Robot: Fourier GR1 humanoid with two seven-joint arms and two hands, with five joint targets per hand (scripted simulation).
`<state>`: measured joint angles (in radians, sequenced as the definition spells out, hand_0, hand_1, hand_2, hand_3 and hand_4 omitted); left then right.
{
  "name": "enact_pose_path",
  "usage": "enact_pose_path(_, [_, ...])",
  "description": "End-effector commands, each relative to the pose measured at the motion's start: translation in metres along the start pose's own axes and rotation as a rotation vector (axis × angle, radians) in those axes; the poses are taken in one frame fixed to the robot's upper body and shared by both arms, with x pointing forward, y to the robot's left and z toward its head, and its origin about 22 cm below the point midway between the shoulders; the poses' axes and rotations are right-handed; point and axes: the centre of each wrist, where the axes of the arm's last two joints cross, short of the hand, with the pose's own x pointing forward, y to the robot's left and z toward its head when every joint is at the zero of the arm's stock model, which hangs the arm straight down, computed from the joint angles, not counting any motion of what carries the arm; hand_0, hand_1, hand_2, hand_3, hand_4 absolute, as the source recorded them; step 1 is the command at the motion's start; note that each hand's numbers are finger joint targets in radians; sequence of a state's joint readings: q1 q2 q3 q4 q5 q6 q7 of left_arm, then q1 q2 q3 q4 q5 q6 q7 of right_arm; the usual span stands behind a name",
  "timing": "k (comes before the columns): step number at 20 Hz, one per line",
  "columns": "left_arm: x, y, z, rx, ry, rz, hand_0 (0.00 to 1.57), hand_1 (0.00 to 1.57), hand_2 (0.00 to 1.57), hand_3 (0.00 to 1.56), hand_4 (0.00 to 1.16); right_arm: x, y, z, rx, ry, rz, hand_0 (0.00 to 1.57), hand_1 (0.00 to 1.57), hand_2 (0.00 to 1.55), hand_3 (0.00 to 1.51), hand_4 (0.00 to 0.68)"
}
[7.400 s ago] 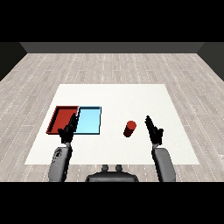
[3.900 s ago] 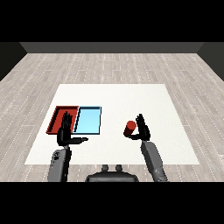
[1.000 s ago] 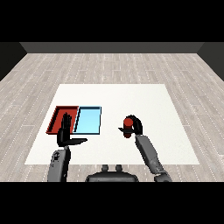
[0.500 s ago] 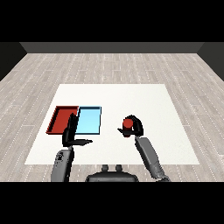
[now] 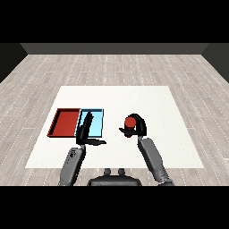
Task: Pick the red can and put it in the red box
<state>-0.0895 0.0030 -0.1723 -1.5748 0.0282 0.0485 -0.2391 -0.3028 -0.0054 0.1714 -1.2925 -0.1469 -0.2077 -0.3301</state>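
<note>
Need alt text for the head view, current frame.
The robot's right hand is curled round a red can over a white table. To its left a red tray and a light blue tray lie side by side, with the open left hand at the blue tray's near edge.

table (image 5: 134,96): smooth matt white | floor (image 5: 112,67): pale wood planks | red can (image 5: 130,121): smooth, matt

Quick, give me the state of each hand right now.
Left hand: open, fingers straight, holding nothing.
Right hand: shut on the red can.
</note>
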Motion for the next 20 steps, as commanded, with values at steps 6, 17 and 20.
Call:
enact_pose_path(6, [0.002, -0.038, -0.017, -0.057, 0.022, 0.028, 0.0, 0.0, 0.0, 0.0, 0.0, -0.011, 0.013, -0.011, 0.038, -0.035, -0.018, 1.44, 1.44, 1.45, 1.43, 0.658])
enact_pose_path(17, [-0.024, -0.076, -0.009, -0.114, 0.032, 0.035, 0.0, 0.0, 0.0, 0.0, 0.0, 0.023, 0.048, -0.015, 0.083, -0.063, -0.029, 1.38, 1.38, 1.41, 1.4, 0.619])
enact_pose_path(20, [-0.001, -0.083, -0.036, -0.107, 0.026, 0.031, 0.0, 0.0, 0.0, 0.0, 0.0, 0.009, 0.043, -0.019, 0.091, -0.083, -0.025, 1.4, 1.4, 1.41, 1.4, 0.615])
